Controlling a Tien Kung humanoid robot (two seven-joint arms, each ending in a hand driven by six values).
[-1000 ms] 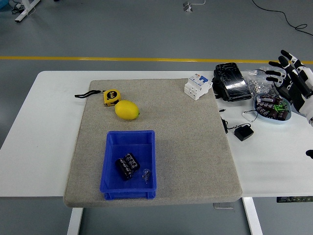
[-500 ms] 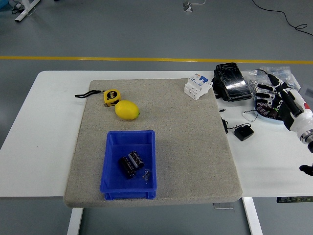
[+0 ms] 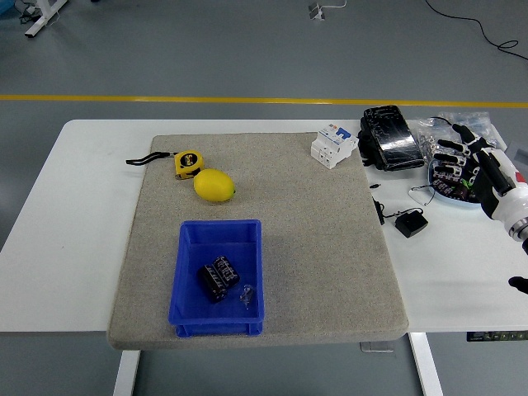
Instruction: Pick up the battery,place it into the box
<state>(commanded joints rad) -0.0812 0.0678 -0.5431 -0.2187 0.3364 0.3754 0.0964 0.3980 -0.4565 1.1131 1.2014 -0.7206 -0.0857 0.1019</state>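
White table [image 3: 74, 247], grey mat; right hand [image 3: 478, 169], fingers spread and empty, over dish [image 3: 437, 188] of batteries [image 3: 452, 175] near right edge. Batteries probably small, rigid, smooth and dense; pinch one across its middle, then carry to blue box [image 3: 188, 272]

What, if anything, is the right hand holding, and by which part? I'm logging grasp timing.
Nothing that can be seen. The right hand is over the bowl of batteries with its fingers spread; no battery shows between them.

I see a rough grey felt mat [image 3: 330, 247]; a glossy blue plastic box [image 3: 188, 272] lower left; a smooth white table [image 3: 58, 247].
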